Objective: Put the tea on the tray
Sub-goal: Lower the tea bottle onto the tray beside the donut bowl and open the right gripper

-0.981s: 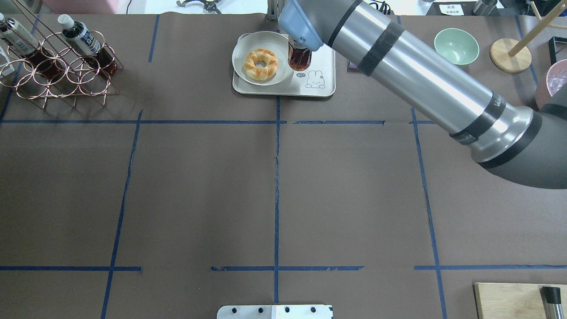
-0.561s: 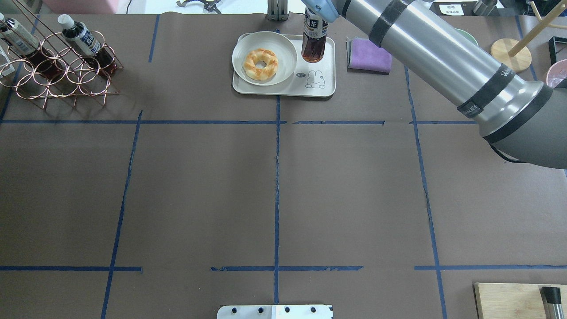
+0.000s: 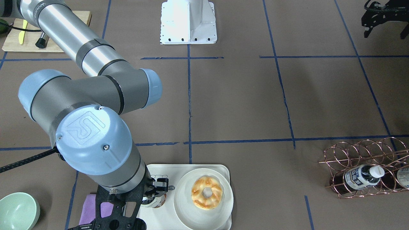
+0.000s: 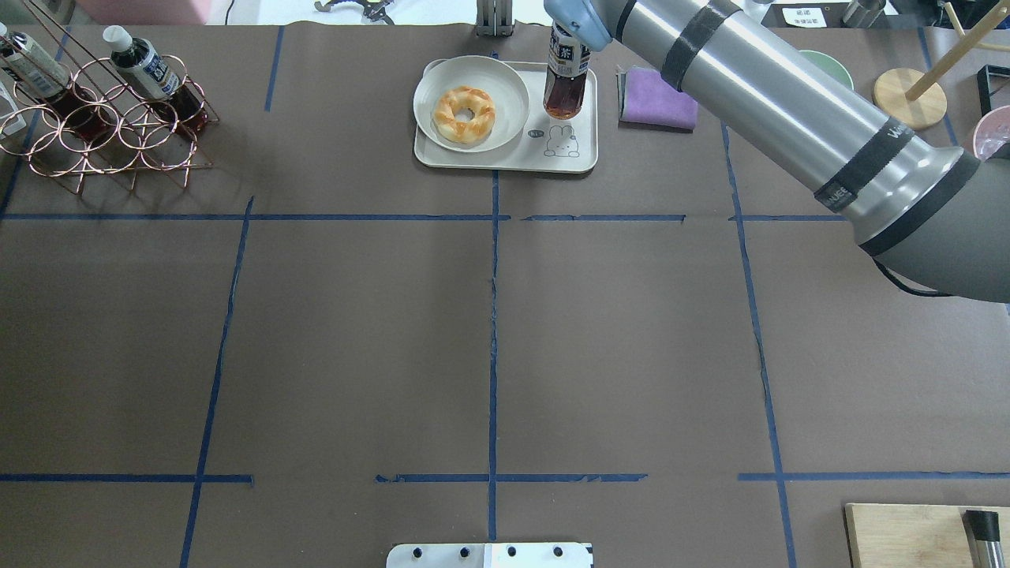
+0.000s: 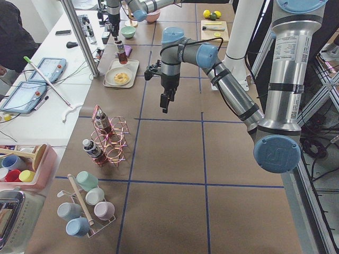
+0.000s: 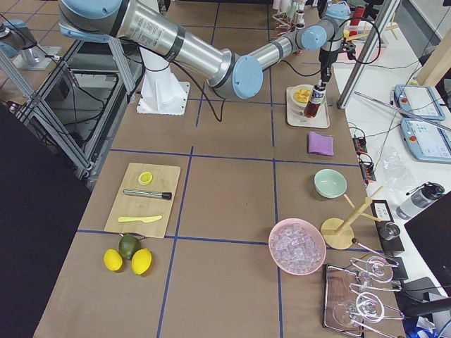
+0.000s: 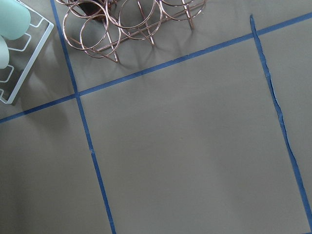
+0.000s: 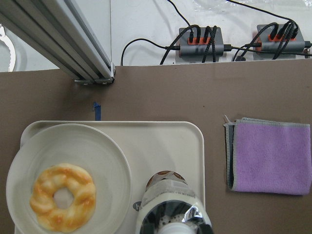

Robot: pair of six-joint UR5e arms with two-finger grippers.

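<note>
The tea [image 4: 563, 87], a small bottle of dark brown liquid with a white-and-dark label, stands upright over the right half of the cream tray [image 4: 505, 154], just above the cartoon rabbit. Whether its base touches the tray I cannot tell. My right gripper [image 3: 151, 195] is shut on the bottle's top from above; in the overhead view the wrist hides it. The right wrist view looks down on the tea [image 8: 168, 204] and the tray [image 8: 161, 141]. My left gripper [image 3: 385, 33] hangs high over the robot's left side of the table, far from the tray, with its fingers apart and empty.
A round white plate [image 4: 505, 87] with a donut [image 4: 465, 114] fills the tray's left half. A purple cloth [image 4: 655, 99] lies right of the tray, with a green bowl [image 3: 17, 210] beyond it. A copper wire rack [image 4: 110, 118] at far left holds more bottles. A wooden board [image 4: 907, 536] is at the near right.
My right arm swung to the right and carried the tea from beside the plate to the tray's right part. In the last half second the bottle came slightly lower.
</note>
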